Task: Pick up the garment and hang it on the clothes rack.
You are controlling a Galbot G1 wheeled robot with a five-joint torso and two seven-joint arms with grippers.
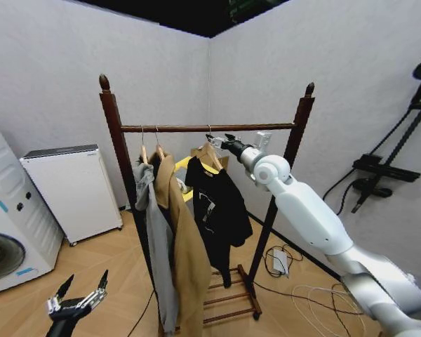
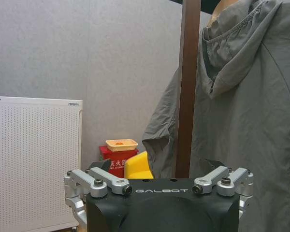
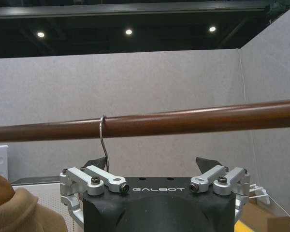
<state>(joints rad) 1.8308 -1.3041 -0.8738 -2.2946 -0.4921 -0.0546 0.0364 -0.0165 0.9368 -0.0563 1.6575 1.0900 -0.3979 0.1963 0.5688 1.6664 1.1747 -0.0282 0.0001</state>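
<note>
Head view shows you the garment [image 1: 216, 203] hanging on the clothes rack [image 1: 203, 128] bar, its hanger hook [image 3: 103, 140] over the rail, just beside your right hand [image 1: 221, 141]. That hand is open, gripping nothing. Your left hand [image 1: 77, 295] waits low, near left, fingers spread.

glossy white right arm [image 1: 316, 217] with grey joints, black galbot-marked wrist blocks, silver screwed linkages, dark fingers [image 2: 102, 165]

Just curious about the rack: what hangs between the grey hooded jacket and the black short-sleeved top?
In the head view, a long tan coat on its own wooden hanger hangs between the grey hooded jacket and the black top.
</note>
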